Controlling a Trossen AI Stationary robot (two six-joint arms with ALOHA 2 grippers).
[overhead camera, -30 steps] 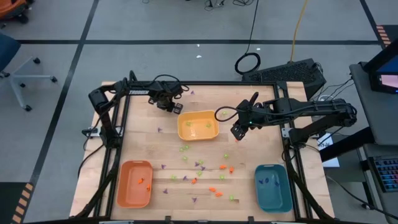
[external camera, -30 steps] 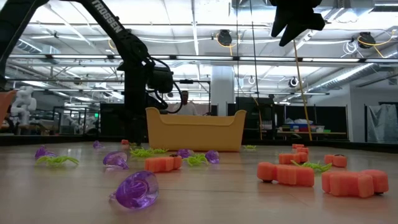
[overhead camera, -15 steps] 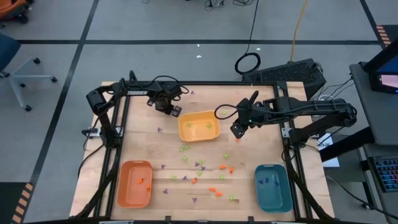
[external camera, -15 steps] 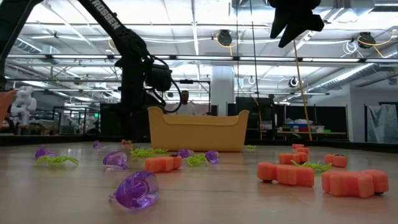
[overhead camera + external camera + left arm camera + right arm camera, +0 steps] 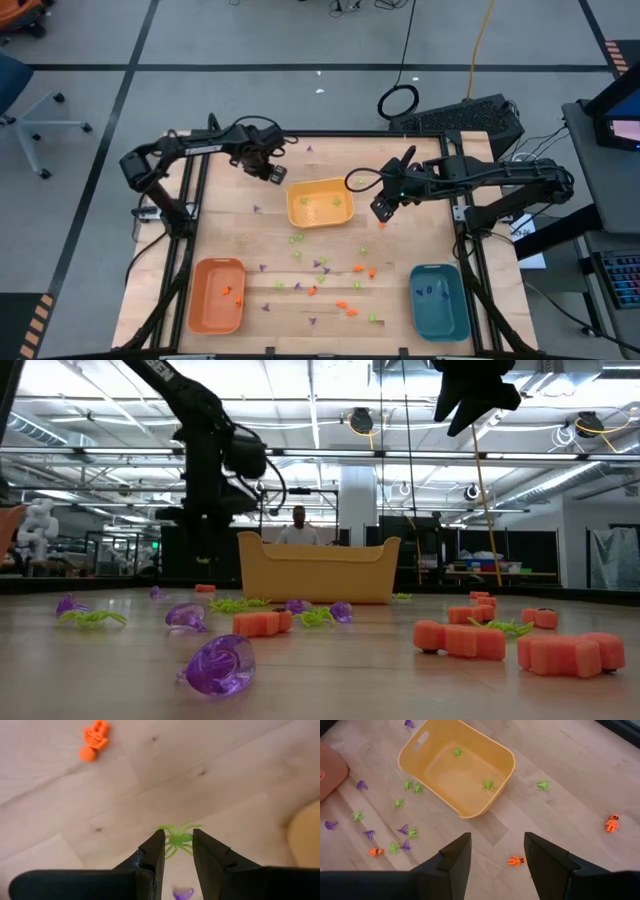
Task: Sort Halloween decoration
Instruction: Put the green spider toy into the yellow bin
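3 trays: yellow (image 5: 319,203), orange (image 5: 216,294), teal (image 5: 439,301). 2 arms. Deco pcs (image 5: 312,291): too many, uncounted.

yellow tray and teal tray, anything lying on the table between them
Yes. In the high view, two small orange pieces and a light green piece lie on the wood between the yellow tray and the teal tray.

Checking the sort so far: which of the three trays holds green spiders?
The yellow tray, at the table's far middle: two green spiders lie in it. The orange tray holds orange pieces, the teal tray purple ones.
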